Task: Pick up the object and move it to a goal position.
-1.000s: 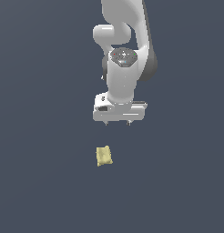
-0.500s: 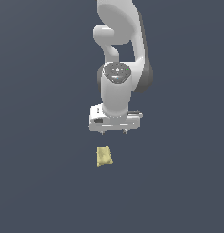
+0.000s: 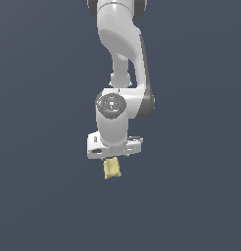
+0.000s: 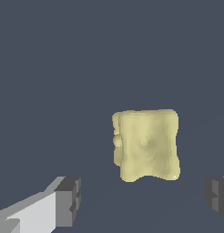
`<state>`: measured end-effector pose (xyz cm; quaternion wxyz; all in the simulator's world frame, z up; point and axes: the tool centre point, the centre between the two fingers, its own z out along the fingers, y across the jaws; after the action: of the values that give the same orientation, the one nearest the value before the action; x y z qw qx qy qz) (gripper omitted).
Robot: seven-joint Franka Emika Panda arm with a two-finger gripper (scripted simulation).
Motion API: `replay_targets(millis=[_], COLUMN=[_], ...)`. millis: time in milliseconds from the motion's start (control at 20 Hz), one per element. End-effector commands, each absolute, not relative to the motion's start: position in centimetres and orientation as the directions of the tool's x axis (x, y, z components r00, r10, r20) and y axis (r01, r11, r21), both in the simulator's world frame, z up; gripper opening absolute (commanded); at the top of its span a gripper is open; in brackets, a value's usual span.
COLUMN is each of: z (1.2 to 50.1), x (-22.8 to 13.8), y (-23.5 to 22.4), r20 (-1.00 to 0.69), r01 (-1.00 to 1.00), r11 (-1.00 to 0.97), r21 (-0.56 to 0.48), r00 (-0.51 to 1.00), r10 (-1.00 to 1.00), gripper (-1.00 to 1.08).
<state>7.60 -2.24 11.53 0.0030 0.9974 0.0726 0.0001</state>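
Grey floor: object (image 4: 147, 144) btwn tool (image 4: 143, 200) fingers.

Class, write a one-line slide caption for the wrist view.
Open gripper straddles the pale yellow object, fingers not touching it.

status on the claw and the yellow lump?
White claw open, fingers wide apart. Small pale yellow matte lump between them, ungripped, on the dark grey floor. Nothing in the way.
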Motion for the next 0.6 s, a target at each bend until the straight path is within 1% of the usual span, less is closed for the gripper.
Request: replay_targets(millis=[0,300,550], z=[10.6,9.2,9.0], x=[8.3,9.2,9.3], y=[-2.9,-3.8,-4.0], r20=[0.000,0.000,-0.001], r01=[0.159,0.176,0.177], r11=[-0.987,-0.984,-0.984], r21=[0.004,0.001,0.000], r00=[0.987,0.984,0.984], r10=[0.159,0.176,0.177], gripper=[1.00,1.00,1.00])
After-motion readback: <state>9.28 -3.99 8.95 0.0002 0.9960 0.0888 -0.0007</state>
